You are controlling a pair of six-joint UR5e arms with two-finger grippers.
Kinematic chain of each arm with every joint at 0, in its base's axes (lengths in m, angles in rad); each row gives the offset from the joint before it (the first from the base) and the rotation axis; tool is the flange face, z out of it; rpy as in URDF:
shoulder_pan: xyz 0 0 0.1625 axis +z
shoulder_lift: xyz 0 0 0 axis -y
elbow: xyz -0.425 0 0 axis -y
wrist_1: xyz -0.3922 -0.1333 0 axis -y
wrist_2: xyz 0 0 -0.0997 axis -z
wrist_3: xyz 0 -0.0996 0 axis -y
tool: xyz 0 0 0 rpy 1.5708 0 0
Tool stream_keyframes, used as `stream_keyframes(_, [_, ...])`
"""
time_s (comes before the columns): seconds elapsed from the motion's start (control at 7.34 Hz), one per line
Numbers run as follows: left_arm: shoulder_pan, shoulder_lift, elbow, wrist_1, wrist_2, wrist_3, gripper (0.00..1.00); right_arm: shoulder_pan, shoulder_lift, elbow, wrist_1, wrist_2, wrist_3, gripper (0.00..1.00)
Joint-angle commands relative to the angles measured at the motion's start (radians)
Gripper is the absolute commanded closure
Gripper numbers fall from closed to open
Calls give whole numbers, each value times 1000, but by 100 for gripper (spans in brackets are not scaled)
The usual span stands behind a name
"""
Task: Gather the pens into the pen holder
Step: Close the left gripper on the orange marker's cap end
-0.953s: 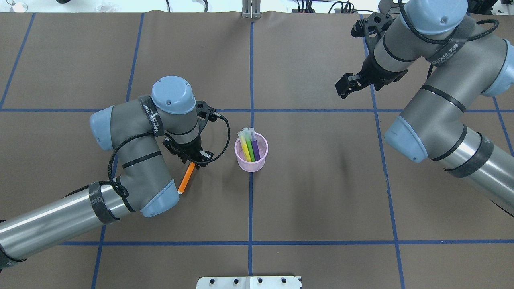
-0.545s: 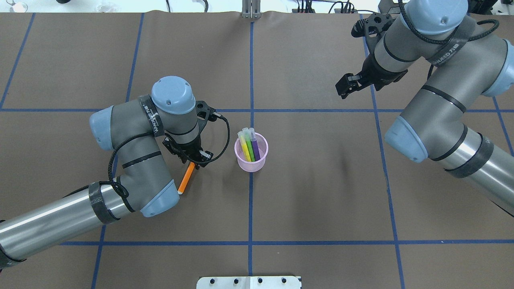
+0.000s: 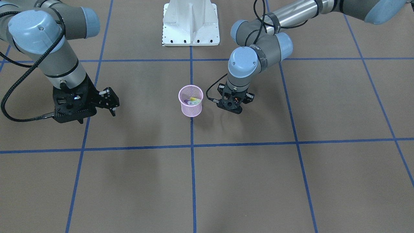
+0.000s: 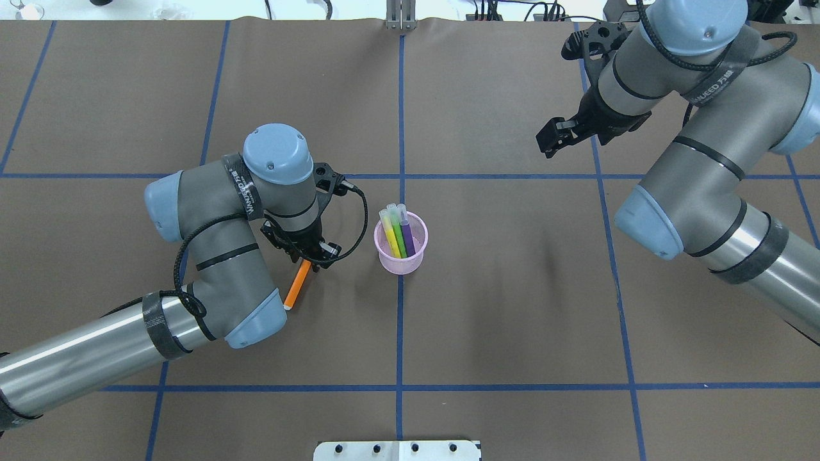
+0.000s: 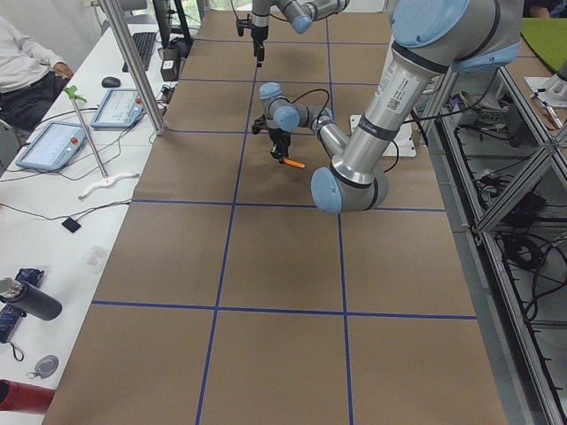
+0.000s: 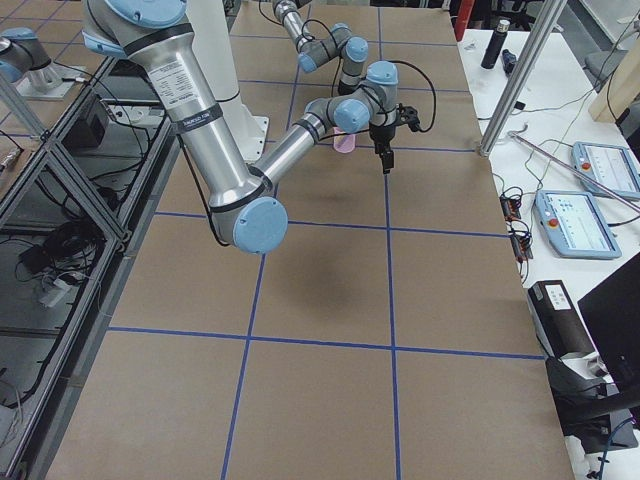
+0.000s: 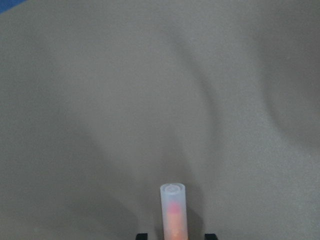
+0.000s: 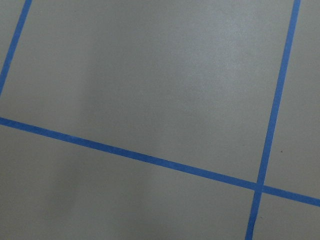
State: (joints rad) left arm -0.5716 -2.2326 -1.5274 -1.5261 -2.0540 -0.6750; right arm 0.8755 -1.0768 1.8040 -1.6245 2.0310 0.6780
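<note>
Brown paper-covered table [image 4: 512,307] with a blue tape grid; white metal robot base [image 3: 190,22] at the robot's edge.

Left arm [image 4: 211,256]: reaches in low, on the left of the table's centre.

Right arm [image 4: 698,173]: held over the far right part of the table, well apart from the task items.

Small pink wire-mesh cylindrical pen holder [image 4: 416,256]: upright on the centre tape line. It holds three pens, yellow [image 4: 390,238], green [image 4: 398,238] and purple [image 4: 408,237], whose whitish cap ends rise above the far rim.

Left gripper [image 4: 307,259]: just left of the holder, not touching it. Jaws part open around one end of the orange pen [image 4: 296,287]. The pen slants toward the near left, translucent cap end under the gripper. Cannot tell whether the cap tip touches the table.

Right gripper [image 4: 548,142]: jaws parted, nothing between them.
</note>
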Motion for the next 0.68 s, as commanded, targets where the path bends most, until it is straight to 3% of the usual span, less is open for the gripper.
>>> stream_keyframes(0.0, [1,1,1,0,0,3,51,0,0,0,0,0,0,0])
stream_keyframes(0.54, [1,2,1,0,2,6,62,-1,0,0,0,-2,0,0])
